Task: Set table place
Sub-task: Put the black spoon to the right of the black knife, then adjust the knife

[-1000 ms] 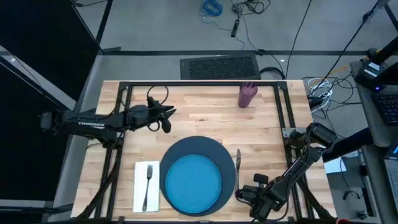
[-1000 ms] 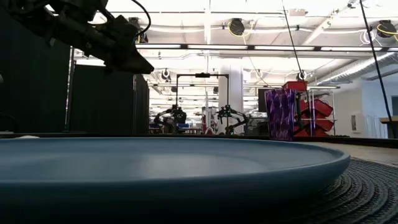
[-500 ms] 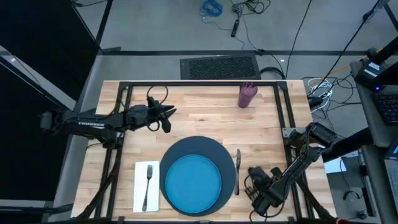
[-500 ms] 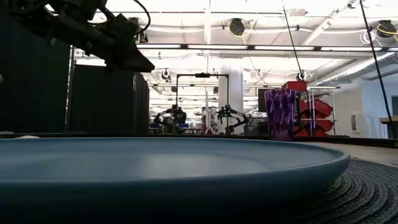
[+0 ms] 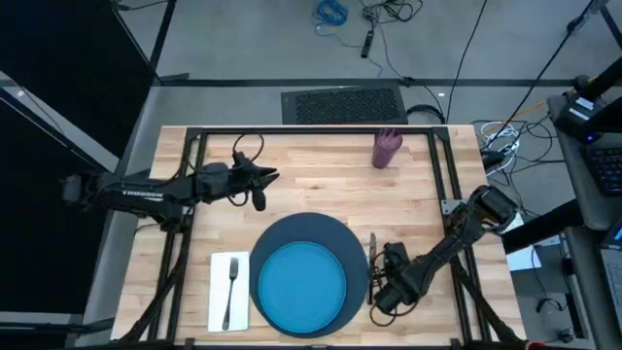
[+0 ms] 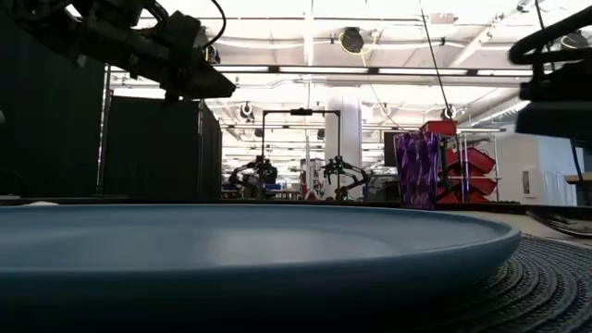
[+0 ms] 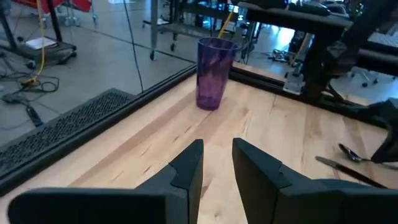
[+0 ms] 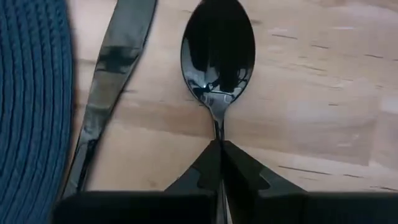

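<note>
The right hand (image 5: 386, 282) sits low over the front right of the wooden surface (image 5: 321, 185), just right of the dark slate-blue charger (image 5: 358, 255), its fingers (image 8: 208, 167) clamped on the handle of a dark spoon (image 8: 217, 53). In the right wrist view the spoon's bowl lies face up on the planks, handle pinched between the two fingertips, with the dark knife (image 8: 112, 81) lying just beside it, between the spoon and the charger's woven rim (image 8: 31, 106).

The knife (image 5: 371, 255) rests lengthwise along the charger's right edge. A bright blue plate (image 5: 299, 287) sits on the charger, near the front edge of the surface. To the charger's left, a white cloth napkin (image 5: 220, 292) lies flat with a dark fork (image 5: 231, 287) on top of it.

The small purple cup (image 5: 387, 148) stands upright near the far edge, right of centre and well apart from the rest of the place setting; the low view shows it (image 6: 417, 170) beyond the plate's rim (image 6: 277, 245).

The left hand (image 5: 264, 180) hangs above the left half of the surface, clear of everything, pointing toward the middle. The left wrist view shows its fingers (image 7: 189, 168) slightly parted and holding nothing, with the cup (image 7: 213, 73) ahead of them.
</note>
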